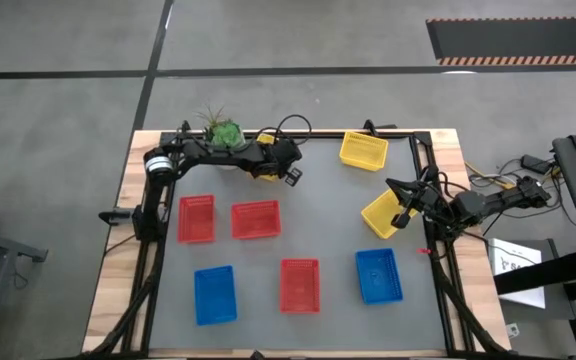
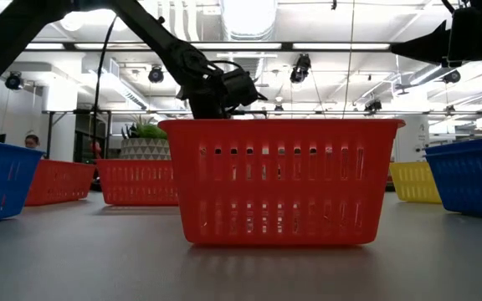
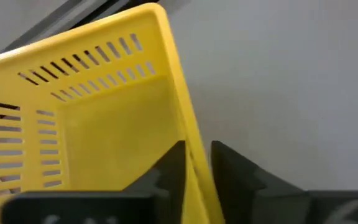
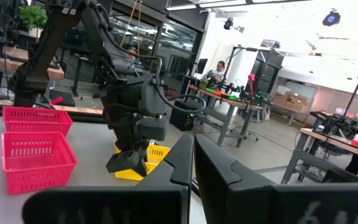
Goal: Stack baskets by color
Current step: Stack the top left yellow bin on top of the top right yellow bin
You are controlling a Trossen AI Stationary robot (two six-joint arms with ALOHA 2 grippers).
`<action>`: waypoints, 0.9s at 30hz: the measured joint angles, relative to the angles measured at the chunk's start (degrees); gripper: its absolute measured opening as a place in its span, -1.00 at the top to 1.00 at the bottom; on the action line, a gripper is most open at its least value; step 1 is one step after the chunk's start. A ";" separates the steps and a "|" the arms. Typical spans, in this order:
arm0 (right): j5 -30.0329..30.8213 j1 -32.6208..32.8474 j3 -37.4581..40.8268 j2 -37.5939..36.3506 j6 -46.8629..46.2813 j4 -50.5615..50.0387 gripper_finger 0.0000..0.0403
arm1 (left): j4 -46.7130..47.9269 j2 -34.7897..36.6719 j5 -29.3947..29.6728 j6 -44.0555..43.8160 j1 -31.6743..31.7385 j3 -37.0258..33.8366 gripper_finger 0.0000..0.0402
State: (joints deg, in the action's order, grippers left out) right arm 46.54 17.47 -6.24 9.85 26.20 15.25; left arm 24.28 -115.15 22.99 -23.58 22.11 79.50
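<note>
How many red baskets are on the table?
3. The leftmost red basket and the second red basket sit side by side at left; the third red basket lies at front middle. None looks hidden.

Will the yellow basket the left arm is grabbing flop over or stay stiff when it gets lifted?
Probably stiff: the yellow basket looks like moulded plastic with straight walls. Likely light, since its sides are full of slots. It may tilt, because the left gripper has its jaws on just one wall.

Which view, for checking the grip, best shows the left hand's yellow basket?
Left wrist view: yellow basket fills its left half, wall between left hand's fingers. High view hides most; right wrist view shows a corner; low view, nothing.
</note>
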 joint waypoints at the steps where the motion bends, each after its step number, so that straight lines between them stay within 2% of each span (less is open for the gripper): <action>1: 0.00 0.00 0.00 0.00 -0.02 0.00 0.96 | 0.05 0.00 0.02 0.40 -0.32 0.02 0.86; 3: 0.00 0.00 0.00 0.00 0.00 0.00 0.96 | 0.21 0.50 0.03 1.83 -1.15 0.02 0.96; 7: 0.00 0.00 0.01 -0.03 0.36 -0.02 0.96 | 0.58 1.88 3.19 8.46 -3.88 1.20 0.99; 11: -0.02 0.00 0.02 0.00 0.68 -0.02 0.96 | 0.29 3.48 4.07 23.63 -7.53 4.01 1.00; 14: -0.28 0.00 -0.16 -0.05 0.72 -0.23 0.96 | 0.57 3.89 0.31 33.95 -9.86 7.02 1.00; 17: -0.82 0.00 -1.95 0.02 -0.54 -0.55 0.96 | 0.59 3.89 -7.37 44.53 -11.63 9.84 1.00; 19: -3.39 0.00 -3.81 0.00 -2.86 -3.35 0.96 | -1.53 3.52 -9.49 48.92 -12.42 11.35 1.00; 23: -11.06 0.00 -7.97 0.27 -7.66 -10.54 0.96 | -5.72 2.64 -13.34 51.11 -12.46 13.41 1.00; 27: -14.10 0.00 -12.02 0.44 -12.00 -16.25 0.96 | -9.95 1.55 -15.11 52.06 -11.71 15.55 1.00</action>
State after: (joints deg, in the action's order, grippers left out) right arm 32.45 17.47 -18.26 10.28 14.20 -1.00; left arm 14.33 -113.60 7.88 28.48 10.41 95.05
